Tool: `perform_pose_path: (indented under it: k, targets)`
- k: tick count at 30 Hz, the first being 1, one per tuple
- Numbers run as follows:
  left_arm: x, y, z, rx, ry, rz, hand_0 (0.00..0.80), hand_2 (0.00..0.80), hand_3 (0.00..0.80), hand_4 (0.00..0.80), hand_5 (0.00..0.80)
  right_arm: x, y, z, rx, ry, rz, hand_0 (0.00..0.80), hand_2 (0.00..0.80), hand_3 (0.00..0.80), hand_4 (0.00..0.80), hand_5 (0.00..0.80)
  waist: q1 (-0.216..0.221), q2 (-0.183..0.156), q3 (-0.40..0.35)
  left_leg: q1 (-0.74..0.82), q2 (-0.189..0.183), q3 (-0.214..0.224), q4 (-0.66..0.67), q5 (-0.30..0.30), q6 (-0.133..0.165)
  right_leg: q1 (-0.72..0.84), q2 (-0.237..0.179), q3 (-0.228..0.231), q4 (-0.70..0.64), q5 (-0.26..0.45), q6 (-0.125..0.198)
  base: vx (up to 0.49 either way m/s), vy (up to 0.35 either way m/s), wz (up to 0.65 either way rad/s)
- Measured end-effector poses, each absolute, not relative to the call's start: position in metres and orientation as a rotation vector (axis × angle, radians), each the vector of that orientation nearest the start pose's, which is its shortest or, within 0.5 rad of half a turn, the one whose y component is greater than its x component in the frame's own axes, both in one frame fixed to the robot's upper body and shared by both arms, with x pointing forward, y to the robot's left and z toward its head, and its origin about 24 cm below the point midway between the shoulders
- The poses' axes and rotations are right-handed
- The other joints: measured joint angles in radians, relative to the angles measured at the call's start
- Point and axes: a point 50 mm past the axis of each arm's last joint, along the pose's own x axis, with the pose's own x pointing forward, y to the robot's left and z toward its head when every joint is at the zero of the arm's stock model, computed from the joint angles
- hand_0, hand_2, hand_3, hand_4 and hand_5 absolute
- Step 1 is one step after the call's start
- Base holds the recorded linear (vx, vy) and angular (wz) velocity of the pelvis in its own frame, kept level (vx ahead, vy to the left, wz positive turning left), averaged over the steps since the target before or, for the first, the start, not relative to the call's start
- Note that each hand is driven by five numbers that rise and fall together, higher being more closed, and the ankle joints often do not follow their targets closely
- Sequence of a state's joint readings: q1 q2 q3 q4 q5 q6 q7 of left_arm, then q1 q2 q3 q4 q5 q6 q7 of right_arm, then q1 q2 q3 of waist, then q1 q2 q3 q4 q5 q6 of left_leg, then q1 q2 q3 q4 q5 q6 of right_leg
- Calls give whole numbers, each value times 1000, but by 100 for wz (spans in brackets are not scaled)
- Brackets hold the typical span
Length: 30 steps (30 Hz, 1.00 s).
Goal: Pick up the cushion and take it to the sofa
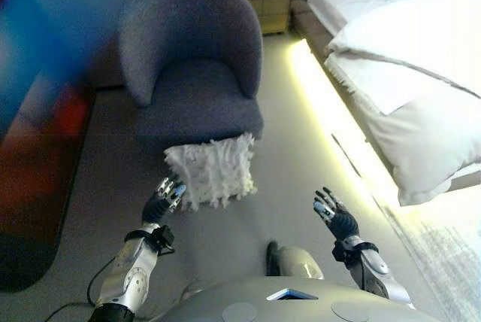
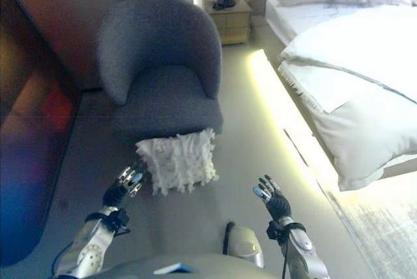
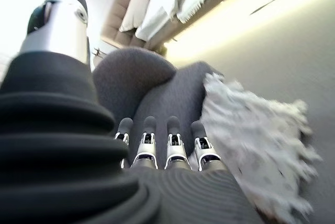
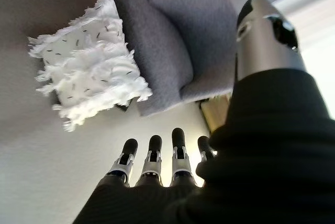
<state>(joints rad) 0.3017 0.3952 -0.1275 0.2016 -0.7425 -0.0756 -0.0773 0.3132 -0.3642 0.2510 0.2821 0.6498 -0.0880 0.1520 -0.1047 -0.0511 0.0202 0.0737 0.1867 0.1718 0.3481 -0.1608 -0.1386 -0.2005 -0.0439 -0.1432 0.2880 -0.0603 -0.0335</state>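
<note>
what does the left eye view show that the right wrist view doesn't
Only the left eye view shows both hands together, the left hand close beside the cushion and the right hand well apart from it, plus the bed and the nightstand.

Only the right wrist view shows the right hand's straight fingers from close, with nothing held between them.

Both show the white fringed cushion on the floor, leaning against the front of the grey armchair.
</note>
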Motion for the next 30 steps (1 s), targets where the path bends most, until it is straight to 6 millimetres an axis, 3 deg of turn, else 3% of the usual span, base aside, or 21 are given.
perform_pose_path:
  k: [1, 2, 5, 8, 9, 10, 11, 12, 14, 16, 18, 19, 20, 24, 27, 30]
  targets:
    - [170, 222, -44, -372, 406, 70, 0, 0, 0, 0, 0, 146, -200, -69, 284, 539, 102, 0, 0, 0, 0, 0, 8, -17, 0, -97, 15, -18, 179, 80, 8, 47, 4, 0, -50, -4, -26, 215, -121, -1]
    - [179, 218, -41, -395, 378, 64, 0, 0, 0, 0, 0, 147, -202, -69, 277, 536, 103, 0, 0, 0, 0, 0, 14, -35, 10, -160, 17, -17, 286, 148, 45, 75, -6, 1, -81, 1, -36, 227, -84, 3]
    - [185, 214, -37, -403, 351, 51, 0, 0, 0, 0, 0, 153, -201, -65, 276, 508, 112, 0, 0, 0, 0, 0, 9, -35, 34, -229, 18, 7, 303, 150, 56, 140, -5, -8, -148, 7, -44, 320, 40, -1]
    - [188, 214, -37, -403, 344, 49, 0, 0, 0, 0, 0, 149, -200, -67, 284, 518, 104, 0, 0, 0, 0, 0, 3, -15, 40, -207, 8, 74, 99, 152, 58, 212, 8, -32, -206, 12, -53, 249, 115, 12]
    - [189, 214, -36, -404, 339, 45, 0, 0, 0, 0, 0, 147, -199, -69, 289, 524, 101, 0, 0, 0, 0, 0, 7, -15, 40, -205, 0, 80, -1, 157, 61, 221, 9, -34, -215, -1, -41, 256, 116, 18]
    - [189, 214, -36, -404, 338, 43, 0, 0, 0, 0, 0, 147, -199, -69, 290, 525, 99, 0, 0, 0, 0, 0, 8, -15, 40, -203, -3, 78, -43, 159, 58, 225, 11, -35, -218, -1, -40, 296, 111, 15]
    - [188, 214, -37, -407, 340, 43, 0, 0, 0, 0, 0, 144, -198, -70, 297, 533, 97, 0, 0, 0, 0, 0, 15, -8, 51, -187, -6, 52, -205, 166, 66, 240, 21, -36, -226, 2, -42, 314, 94, 14]
    - [186, 214, -39, -410, 348, 46, 0, 0, 0, 0, 0, 142, -198, -71, 299, 538, 94, 0, 0, 0, 0, 0, 17, -2, 56, -178, -6, 11, -288, 187, 48, 251, 29, -32, -232, -1, -37, 356, 106, 10]
    - [183, 213, -42, -417, 357, 43, 0, 0, 0, 0, 0, 142, -199, -71, 297, 537, 92, 0, 0, 0, 0, 0, 40, 6, 71, -165, -2, -46, -376, 217, 52, 273, 39, 21, -233, -17, -19, 324, 100, -22]
    - [181, 213, -42, -417, 340, 45, 0, 0, 0, 0, 0, 144, -200, -70, 304, 530, 91, 0, 0, 0, 0, 0, 64, 12, 76, -162, 3, -69, -418, 223, 59, 288, 34, 73, -237, -44, -3, 343, 131, -58]
    - [182, 216, -36, -406, 281, 35, 0, 0, 0, 0, 0, 141, -204, -69, 310, 526, 87, 0, 0, 0, 0, 0, 68, 42, 82, -153, -5, -49, -415, 207, 62, 307, 22, 94, -215, -79, 45, 234, 124, -44]
    - [182, 219, -33, -397, 256, 30, 0, 0, 0, 0, 0, 138, -205, -71, 314, 539, 77, 0, 0, 0, 0, 0, 71, 53, 80, -153, -11, -43, -393, 256, 50, 310, 7, 110, -191, -103, 68, 248, 155, -43]
    - [179, 224, -28, -375, 235, 25, 0, 0, 0, 0, 0, 135, -200, -73, 321, 551, 90, 0, 0, 0, 0, 0, 75, 35, 70, -147, -47, -37, -379, 271, 52, 299, -32, 133, -163, -126, 97, 246, 143, -58]
    - [186, 233, -11, -259, 177, -43, 0, 0, 0, 0, 0, 140, -186, -75, 395, 541, 60, 0, 0, 0, 0, 0, 91, -13, 73, -119, -148, -17, -357, 276, 99, 301, -138, 129, -134, -132, 140, 220, 110, -40]
    - [193, 235, -6, -259, 151, -36, 0, 0, 0, 0, 0, 154, -175, -70, 451, 501, 77, 0, 0, 0, 0, 0, 97, -12, 85, -85, -175, 5, -368, 252, 121, 303, -170, 108, -113, -106, 180, 235, 157, -17]
    - [199, 233, -5, -268, 141, -36, 0, 0, 0, 0, 0, 169, -172, -68, 452, 478, 86, 0, 0, 0, 0, 0, 97, -5, 84, -60, -188, 8, -379, 235, 135, 307, -184, 83, -80, -105, 182, 235, 243, -4]
